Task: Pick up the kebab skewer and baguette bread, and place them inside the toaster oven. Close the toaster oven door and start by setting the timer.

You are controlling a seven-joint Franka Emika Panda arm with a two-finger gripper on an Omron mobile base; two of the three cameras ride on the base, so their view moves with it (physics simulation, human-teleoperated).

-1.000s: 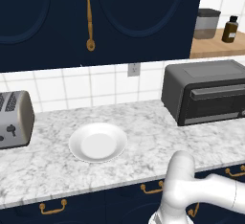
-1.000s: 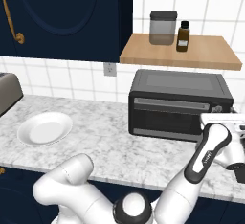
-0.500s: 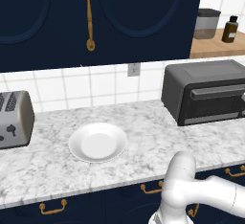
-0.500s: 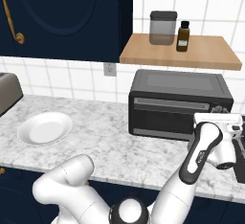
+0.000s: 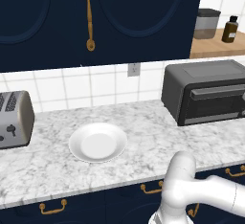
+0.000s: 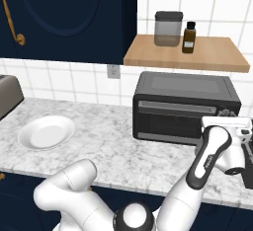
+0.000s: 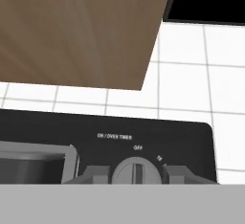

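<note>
The toaster oven is sitting on the marble counter against the tiled wall, under a wooden shelf that is carrying a grey canister and a small brown bottle. The toaster oven door is standing upright against the front of the box, its bar handle running across near the top. In the right base view the white arm is reaching round to the oven's right front corner, where the wrist is pressing close to the control panel. In the hand view the gripper is facing that panel head-on: its two finger tips are flanking the round timer knob on either side, and they are open around it, with a narrow gap showing between the tips and the knob's rim. The knob's ridge is pointing straight up towards the word OFF printed above it. To the oven's left, well apart from it, a white plate is lying on the counter, and a silver toaster is standing farther left near the counter's end. Dark blue cabinets with brass handles are hanging above the plate and toaster.
</note>
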